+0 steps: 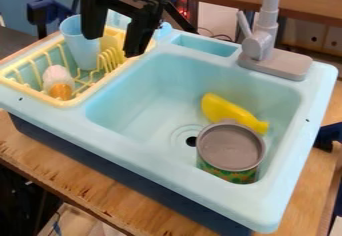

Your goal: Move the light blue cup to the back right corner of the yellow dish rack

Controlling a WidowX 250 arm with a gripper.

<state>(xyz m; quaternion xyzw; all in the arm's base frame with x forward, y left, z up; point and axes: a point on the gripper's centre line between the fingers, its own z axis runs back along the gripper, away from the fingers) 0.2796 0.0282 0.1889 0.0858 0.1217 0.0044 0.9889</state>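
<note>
Over the drying rack, working well probably means lining up slowly and keeping clear of the tines and the blue cup, which is standing in the rack. The hand is hanging above with its fingers spread wide, gripping nothing; whether one is touching the cup, I cannot tell.

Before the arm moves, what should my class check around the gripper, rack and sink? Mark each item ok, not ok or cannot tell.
1. Gripper open and empty: ok.
2. Gripper clear of the blue cup in the rack: cannot tell; they overlap in view.
3. Tin standing on end in the sink: ok.
4. Yellow object fully in sight: not ok; the tin hides part of it.
5. Drain hole visible: ok.
</note>
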